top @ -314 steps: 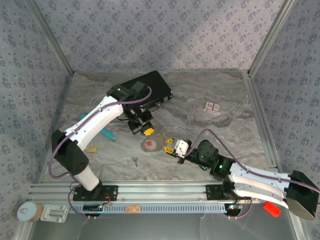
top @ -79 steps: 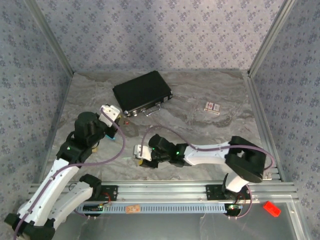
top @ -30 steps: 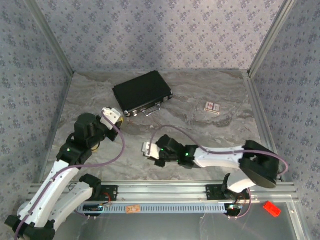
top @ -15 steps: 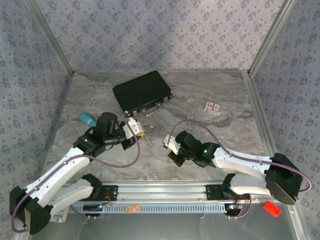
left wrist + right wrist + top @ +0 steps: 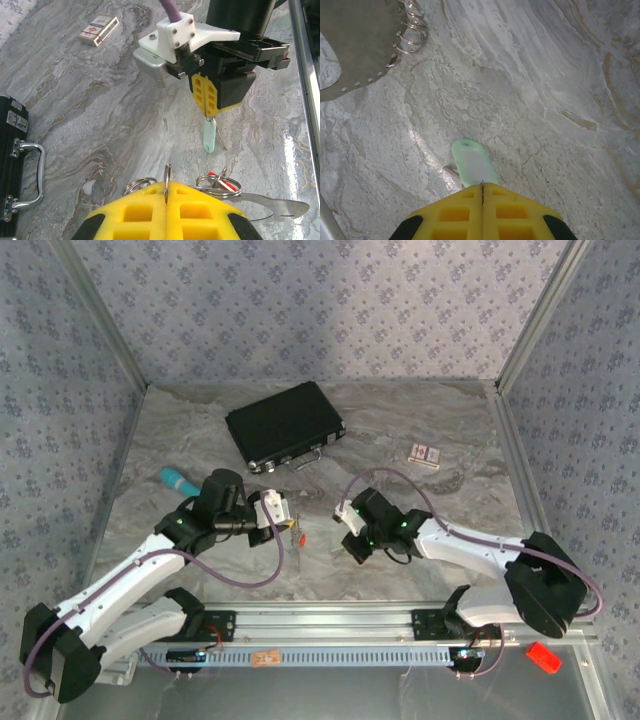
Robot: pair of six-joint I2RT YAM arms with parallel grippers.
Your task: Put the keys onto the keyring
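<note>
Left gripper (image 5: 166, 191) shut on the keyring (image 5: 167, 175), right gripper (image 5: 482, 189) clamped on the green-tagged key (image 5: 472, 162), tag hanging down; both face each other close over the table (image 5: 450, 430)

We take this for a robotics lab test cell, not a home or a shop. The aluminium rail (image 5: 330, 622) along the near edge is slotted extrusion, and bolted to it stand the left arm (image 5: 120, 580) and the right arm (image 5: 470, 545), each trailing a purple cable (image 5: 245, 586). Beyond the rail lies a marble-patterned tabletop (image 5: 430, 420), with bare metal posts (image 5: 104, 320) rising from its far corners and walls (image 5: 320, 310) of grey patterned sheet closing in three sides. In front of the rail, near its right end, a small red object (image 5: 540, 656) lies on a plain metal shelf (image 5: 380, 695).
</note>
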